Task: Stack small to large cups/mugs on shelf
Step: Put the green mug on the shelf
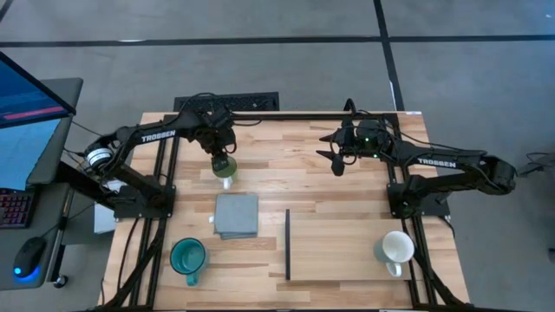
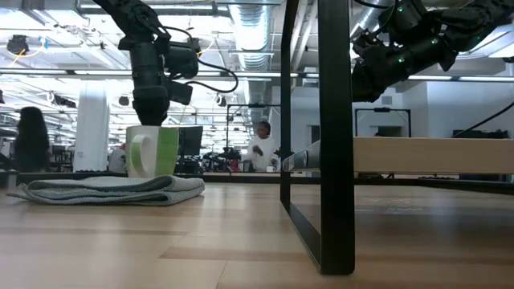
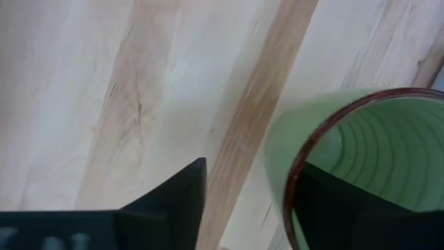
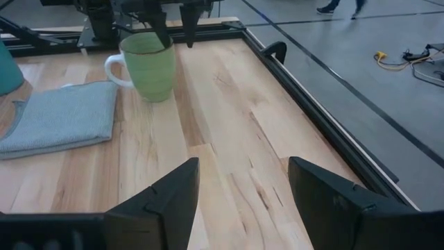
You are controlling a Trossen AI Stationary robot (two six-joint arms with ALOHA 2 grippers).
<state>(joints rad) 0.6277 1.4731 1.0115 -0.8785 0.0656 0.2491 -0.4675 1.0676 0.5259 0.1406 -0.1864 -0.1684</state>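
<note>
Table edge (image 3: pixel 430 69), green mug (image 3: pixel 361 153) cut off.

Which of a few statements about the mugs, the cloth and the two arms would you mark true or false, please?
1. The left end effector straddles the rim of the light green mug, one finger inside and one outside. True.
2. The white mug is stacked inside the teal mug. False: they stand apart, teal on the table near the front left, white on the shelf near the front right.
3. The right end effector is open and holds nothing. True.
4. The green mug rests on the grey cloth. False: it stands on the bare table just behind the cloth.
5. A mug already stands on the shelf. True: the wood panel carries the white mug.
</note>
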